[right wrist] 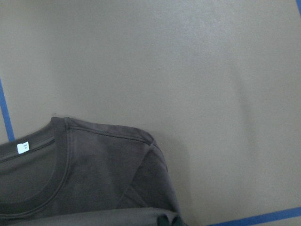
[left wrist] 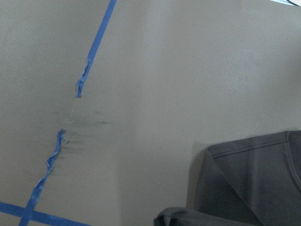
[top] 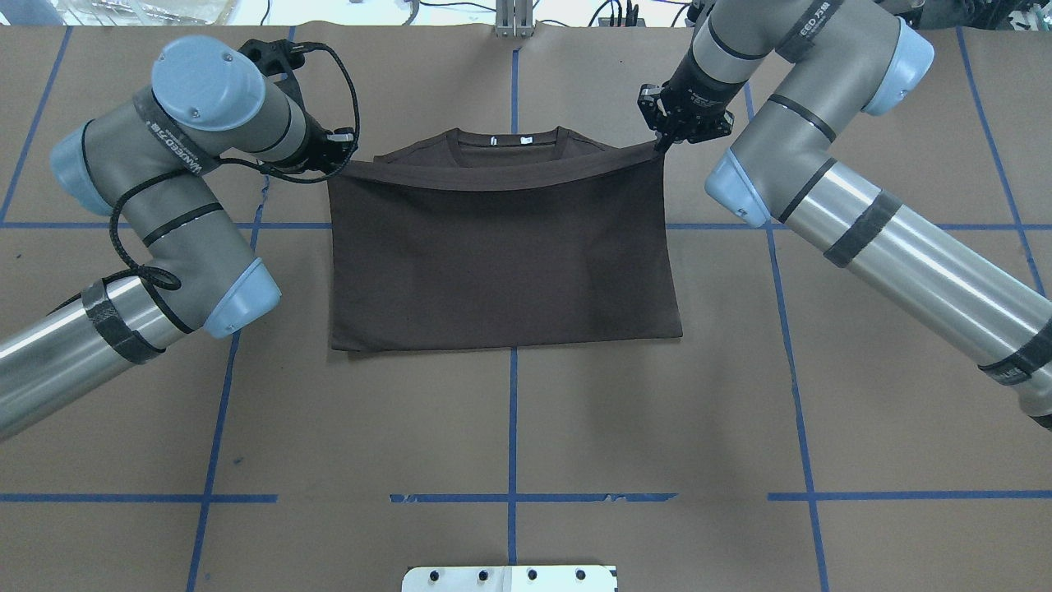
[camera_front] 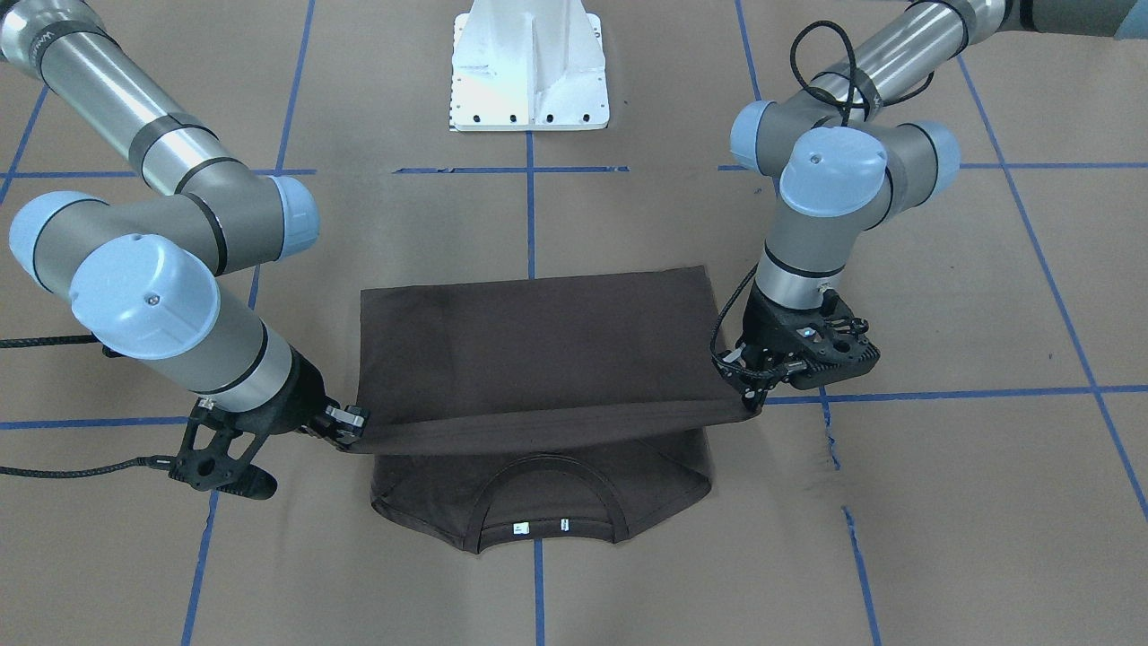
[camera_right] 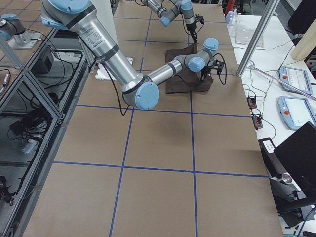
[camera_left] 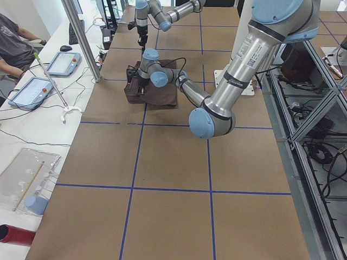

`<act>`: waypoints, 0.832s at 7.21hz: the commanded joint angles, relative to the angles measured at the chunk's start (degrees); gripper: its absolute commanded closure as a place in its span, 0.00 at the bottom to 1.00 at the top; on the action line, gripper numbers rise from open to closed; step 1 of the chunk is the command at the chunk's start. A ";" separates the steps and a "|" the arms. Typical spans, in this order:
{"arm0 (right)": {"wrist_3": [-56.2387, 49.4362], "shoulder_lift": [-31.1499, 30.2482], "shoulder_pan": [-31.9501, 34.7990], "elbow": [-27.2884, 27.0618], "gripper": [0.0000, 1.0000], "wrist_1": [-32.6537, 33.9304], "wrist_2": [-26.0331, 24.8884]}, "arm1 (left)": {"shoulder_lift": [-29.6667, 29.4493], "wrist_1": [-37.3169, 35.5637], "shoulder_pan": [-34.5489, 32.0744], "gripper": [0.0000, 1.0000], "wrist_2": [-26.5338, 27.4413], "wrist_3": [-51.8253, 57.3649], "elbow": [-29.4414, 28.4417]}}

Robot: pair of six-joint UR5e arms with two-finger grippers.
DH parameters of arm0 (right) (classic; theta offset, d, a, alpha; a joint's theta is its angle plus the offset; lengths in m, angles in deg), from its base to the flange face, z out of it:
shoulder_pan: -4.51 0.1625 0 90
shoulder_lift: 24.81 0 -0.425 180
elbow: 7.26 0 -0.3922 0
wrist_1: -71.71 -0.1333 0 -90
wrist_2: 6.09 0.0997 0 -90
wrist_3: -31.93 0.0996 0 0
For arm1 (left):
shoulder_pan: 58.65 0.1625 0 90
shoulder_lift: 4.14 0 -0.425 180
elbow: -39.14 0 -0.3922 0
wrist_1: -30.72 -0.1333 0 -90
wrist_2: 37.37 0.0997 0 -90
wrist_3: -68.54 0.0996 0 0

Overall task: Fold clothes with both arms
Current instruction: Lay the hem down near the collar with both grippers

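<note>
The dark brown T-shirt (top: 501,263) lies in the upper middle of the overhead frame, on the brown paper-covered surface (top: 526,427). Folded, it forms a rectangle whose long axis runs left to right. Its ribbed collar (camera_front: 547,502) points to the top of the overhead frame and to the bottom of the front-facing frame, with two small white neck tags (camera_front: 518,528) showing inside it.

A folded-over edge of the cloth is lifted and stretched in a taut band just above the collar. The left claw (top: 341,158) is clamped on the band's left corner in the overhead view. The right claw (top: 662,145) is pinched tight on the opposite corner.

The sleeves are tucked out of sight and no chest print shows. Both wrist views catch a broad patch of cloth in a lower corner, and the fingertips are cut off.

Blue tape lines (top: 513,395) cross the surface. A white pedestal base (camera_front: 529,72) stands well apart from the shirt. In the left side view a seated person (camera_left: 13,43) and tablets (camera_left: 64,62) occupy the upper left.
</note>
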 commanded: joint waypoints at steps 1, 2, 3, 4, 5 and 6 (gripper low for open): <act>-0.17 2.47 0.21 3.87 1.00 -0.16 -0.14 | -1.50 0.09 -0.39 1.00 0.00 -0.09 -2.63; -0.17 2.38 1.00 4.31 1.00 -0.24 -0.14 | -1.94 0.17 -0.65 1.00 0.00 -0.01 -3.69; -0.26 2.47 1.00 4.75 1.00 -0.25 -0.14 | -2.55 0.17 -0.74 1.00 0.09 0.08 -4.48; -0.17 2.47 1.00 4.76 1.00 -0.25 -0.14 | -2.99 0.17 -0.75 1.00 0.00 0.08 -5.01; -0.17 2.56 1.00 4.76 1.00 -0.25 -0.14 | -3.00 0.26 -0.75 1.00 0.00 -0.01 -5.10; -0.17 2.64 0.92 4.76 1.00 -0.25 -0.14 | -3.09 0.26 -0.75 1.00 0.09 -0.09 -5.10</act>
